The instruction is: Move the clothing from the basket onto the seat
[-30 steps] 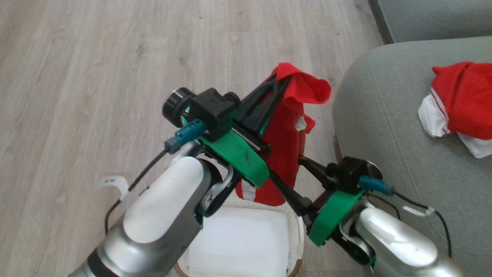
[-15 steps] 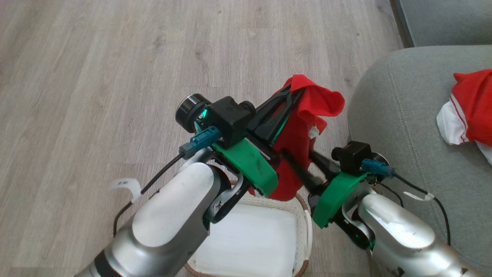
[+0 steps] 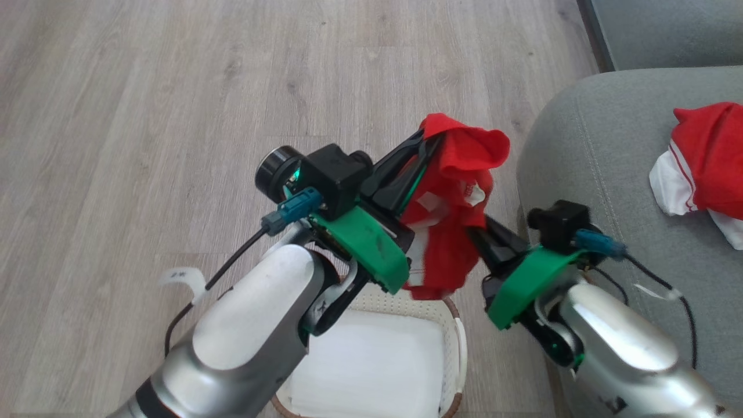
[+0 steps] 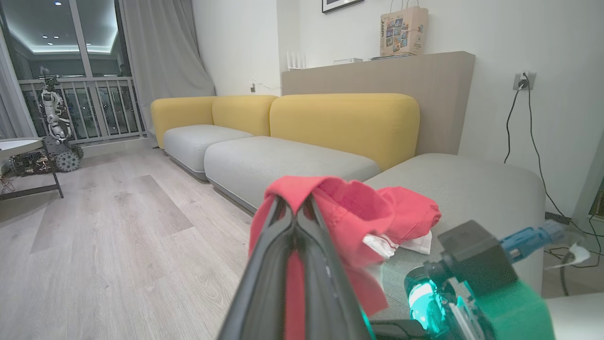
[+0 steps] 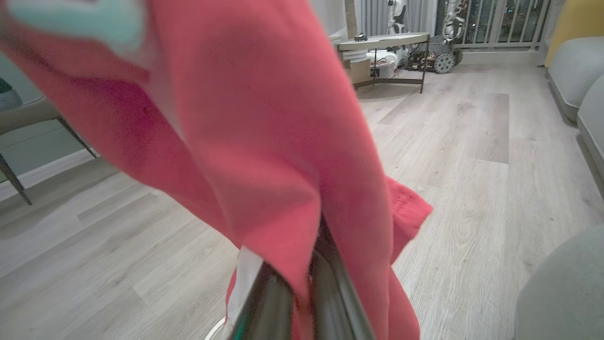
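Transfer step in hand: last garment lifted out of the basket, both grippers pinching it.

The left gripper (image 3: 426, 139) is pressed together on the top fold of the held red garment (image 3: 458, 174). The right gripper (image 3: 479, 232) is clamped on its lower cloth. The garment hangs just above the basket (image 3: 455, 325), at 12 o'clock from its rim. The other red garment (image 3: 708, 157) lies on the seat (image 3: 580, 174), at 3 o'clock in the head view. Judgement: the next move calls for release of the left pinch, then a carry by the right gripper alone toward 3 o'clock, onto the seat.

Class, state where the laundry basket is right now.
In the head view the basket sits on the floor at bottom centre, below the red garment, left of the grey seat.
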